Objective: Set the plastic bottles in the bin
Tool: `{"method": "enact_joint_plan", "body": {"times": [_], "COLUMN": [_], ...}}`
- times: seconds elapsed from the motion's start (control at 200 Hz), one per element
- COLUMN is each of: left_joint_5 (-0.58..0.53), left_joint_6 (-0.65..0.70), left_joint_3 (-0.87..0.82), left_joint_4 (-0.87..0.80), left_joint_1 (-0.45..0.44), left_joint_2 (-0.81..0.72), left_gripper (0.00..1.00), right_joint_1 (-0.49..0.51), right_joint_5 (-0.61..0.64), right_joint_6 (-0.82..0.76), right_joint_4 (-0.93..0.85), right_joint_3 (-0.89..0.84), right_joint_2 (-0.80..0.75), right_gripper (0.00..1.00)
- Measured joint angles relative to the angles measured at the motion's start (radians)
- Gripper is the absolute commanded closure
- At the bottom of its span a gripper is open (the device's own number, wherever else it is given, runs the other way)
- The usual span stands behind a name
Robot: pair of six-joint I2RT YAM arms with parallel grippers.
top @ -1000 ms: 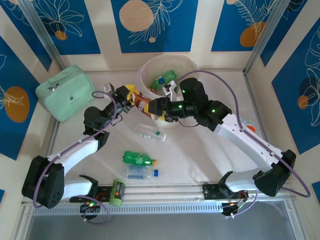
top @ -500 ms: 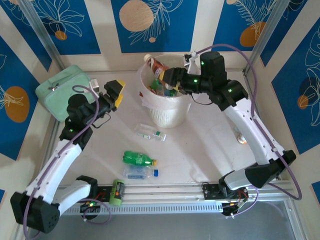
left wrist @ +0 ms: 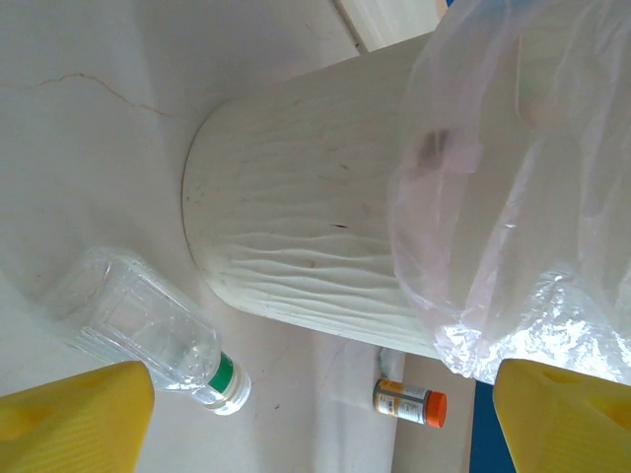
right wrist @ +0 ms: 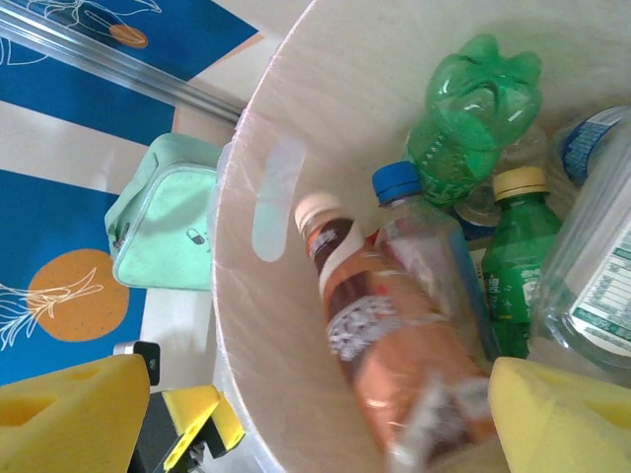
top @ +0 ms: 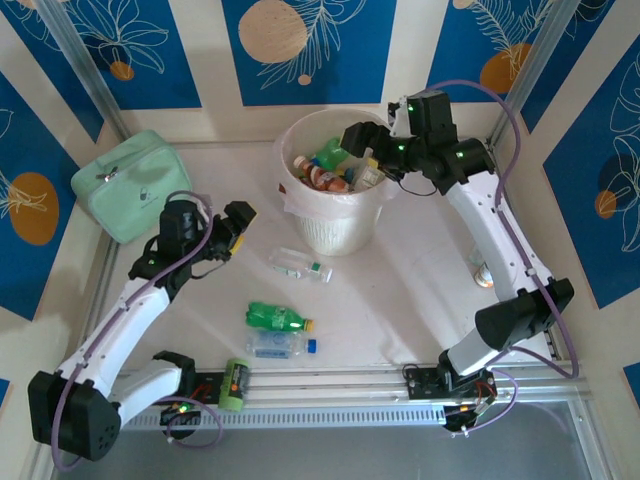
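Note:
The bin (top: 345, 235) stands mid-table, with several plastic bottles in it. My right gripper (top: 362, 152) hangs open over its far right rim. In the right wrist view a brown-orange labelled bottle (right wrist: 394, 345) lies blurred against the bin's inner wall (right wrist: 281, 315), loose between the spread yellow fingers (right wrist: 69, 419). Beside it are a green bottle (right wrist: 478, 99) and a blue-capped one (right wrist: 419, 222). My left gripper (top: 238, 230) is open and empty, left of the bin. On the table lie a clear bottle (top: 300, 265) (left wrist: 148, 330), a green one (top: 278, 318) and a blue-capped clear one (top: 280, 345).
A mint-green zip case (top: 130, 185) sits at the back left. A green and orange cylinder (top: 233, 385) lies by the left arm's base. A small orange-capped vial (left wrist: 409, 402) lies right of the bin. The thin liner (left wrist: 513, 197) hangs over the bin's rim.
The right gripper carried the brown-orange bottle up over the bin and opened, and the bottle dropped in. The left gripper let go, opened and drew back left and nearer.

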Motion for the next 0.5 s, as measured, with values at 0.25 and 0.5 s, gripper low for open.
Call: {"method": "enact_joint_plan", "body": {"times": [0.25, 0.5], "left_joint_5": [-0.025, -0.079], "left_joint_6": [-0.072, -0.179], "left_joint_3": [-0.027, -0.032], "left_joint_4": [0.032, 0.027], "left_joint_1": [-0.070, -0.141], "left_joint_2": [0.111, 0.249], "left_gripper": [0.15, 0.22], "right_joint_1": [0.071, 0.359], "right_joint_5": [0.063, 0.219], "right_joint_6": [-0.031, -0.066], "right_joint_4": [-0.019, -0.018], "right_joint_3": [-0.088, -0.296], "right_joint_2": [-0.169, -0.386], "right_gripper": [0.12, 0.13]}}
